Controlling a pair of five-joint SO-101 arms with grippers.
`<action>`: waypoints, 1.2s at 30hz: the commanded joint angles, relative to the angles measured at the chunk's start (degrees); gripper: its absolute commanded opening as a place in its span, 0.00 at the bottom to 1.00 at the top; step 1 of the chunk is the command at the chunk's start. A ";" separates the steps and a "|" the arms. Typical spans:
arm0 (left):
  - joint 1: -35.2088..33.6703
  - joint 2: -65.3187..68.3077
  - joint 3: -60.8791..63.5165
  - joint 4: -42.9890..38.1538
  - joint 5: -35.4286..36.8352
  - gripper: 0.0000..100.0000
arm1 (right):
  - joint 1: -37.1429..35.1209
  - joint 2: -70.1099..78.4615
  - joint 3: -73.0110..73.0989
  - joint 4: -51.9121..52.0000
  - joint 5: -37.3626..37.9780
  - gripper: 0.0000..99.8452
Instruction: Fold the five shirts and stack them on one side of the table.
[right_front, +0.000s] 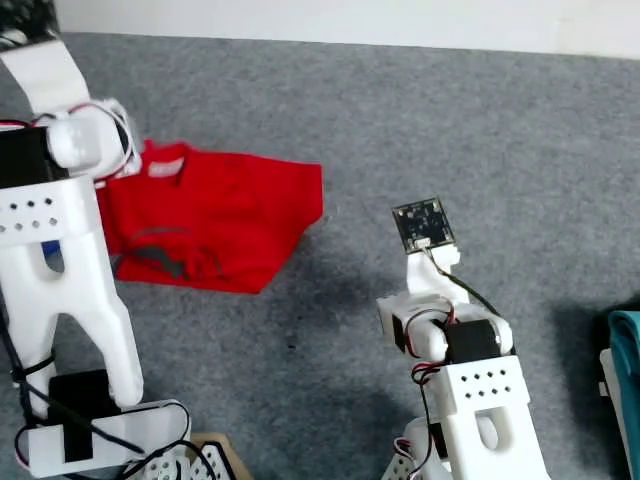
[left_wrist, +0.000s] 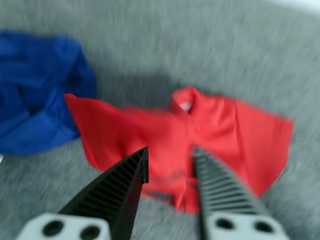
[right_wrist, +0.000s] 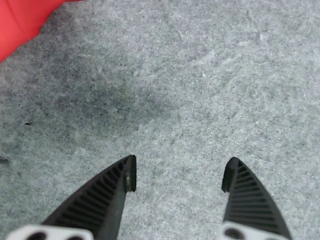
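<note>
High view, shirts: we count one red shirt, spread flat on the grey worktop at its left side, and one teal garment at the right edge.
High view, arms: two; the left arm stands over the red shirt's collar end, the right arm well apart from it over bare worktop.
Left wrist view, shirts: we count two, the red one and a crumpled blue shirt just beside it.
Left wrist view, hand: the left hand is partly spread above the red shirt, holding nothing.
Right wrist view, hand: the right hand is spread wide over bare worktop, holding nothing; a red shirt corner lies far off.
</note>
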 joint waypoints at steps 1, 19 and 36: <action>-2.59 -0.84 2.77 0.79 -0.79 0.29 | -0.48 -0.40 -0.57 -0.84 -0.62 0.28; 2.42 17.45 7.52 -20.92 -6.68 0.20 | -0.48 -0.40 -0.57 -0.84 -0.62 0.28; 5.05 54.29 -17.63 -29.45 -6.51 0.20 | -0.48 -0.40 -0.40 -0.84 -0.26 0.28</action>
